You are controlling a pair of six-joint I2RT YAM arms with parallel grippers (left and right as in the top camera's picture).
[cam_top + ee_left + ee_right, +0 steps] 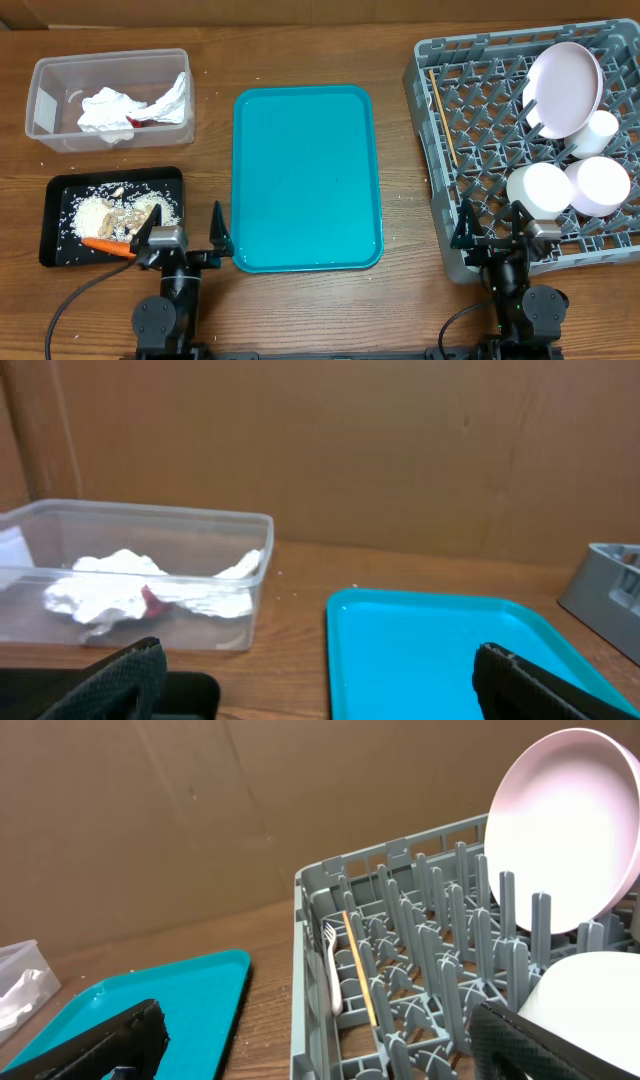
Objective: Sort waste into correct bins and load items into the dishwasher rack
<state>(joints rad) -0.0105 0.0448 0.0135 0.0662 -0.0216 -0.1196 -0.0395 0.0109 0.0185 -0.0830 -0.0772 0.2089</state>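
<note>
The teal serving tray lies in the middle of the table, and nothing lies on it. Left of it, at the far side, the clear tub holds the crumpled napkins and the red-and-white wrapper. Left of it at the near side, the black tray holds the food scraps and the carrot. Right of it stands the dishwasher rack with the plate leaning between the pegs, the cup and two bowls. The wooden stick and the fork lie along the rack side nearest the teal tray.

The left gripper hangs at the tray's near left corner and the right gripper is well to the tray's right. Both have jaws wide apart and hold nothing.

The sorting looks finished to me. If something needs correction, the plate is stiff, smooth and probably breakable, so take it by the rim. The napkins are soft and light, so pinch a fold. The stick and fork are thin and lie low between pegs, so grip them across the middle.
</note>
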